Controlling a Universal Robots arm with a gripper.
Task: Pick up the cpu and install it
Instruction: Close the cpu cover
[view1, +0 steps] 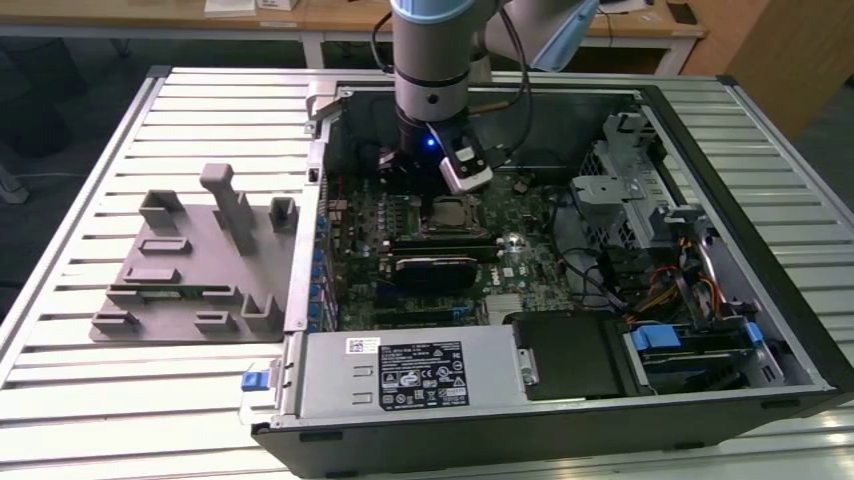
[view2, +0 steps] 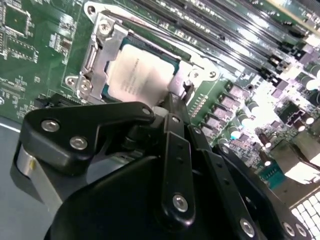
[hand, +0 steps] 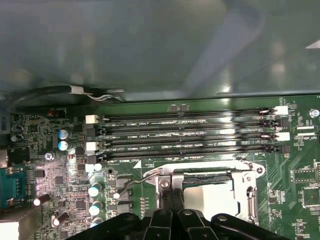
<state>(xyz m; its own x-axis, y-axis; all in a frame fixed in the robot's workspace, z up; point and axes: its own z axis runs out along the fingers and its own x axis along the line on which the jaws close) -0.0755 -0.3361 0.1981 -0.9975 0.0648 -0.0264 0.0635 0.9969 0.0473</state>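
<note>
**Chip lying in its socket, gripper fingers together at the socket's edge**

The gripper (view2: 175, 102) is seen with its black fingers drawn together and nothing held between them. In the second wrist view the tips are placed at the edge of the metal socket frame (view2: 95, 55), just beside one corner of the cpu (view2: 140, 75); whether the frame is touched cannot be told. The cpu is found lying flat inside that frame on the green motherboard (view2: 30, 60), silver top upward and uncovered. In the first wrist view the same chip is seen just past the fingertips, with four long memory slots (hand: 190, 132) running side by side beyond the socket. In the exterior view the arm (view1: 430, 60) is lowered straight down into the open computer case (view1: 787, 340), which is laid on a slatted table (view1: 80, 130). A grey moulded fixture (view1: 174, 270) is set on the table at the exterior view's left, beside the case.
</note>
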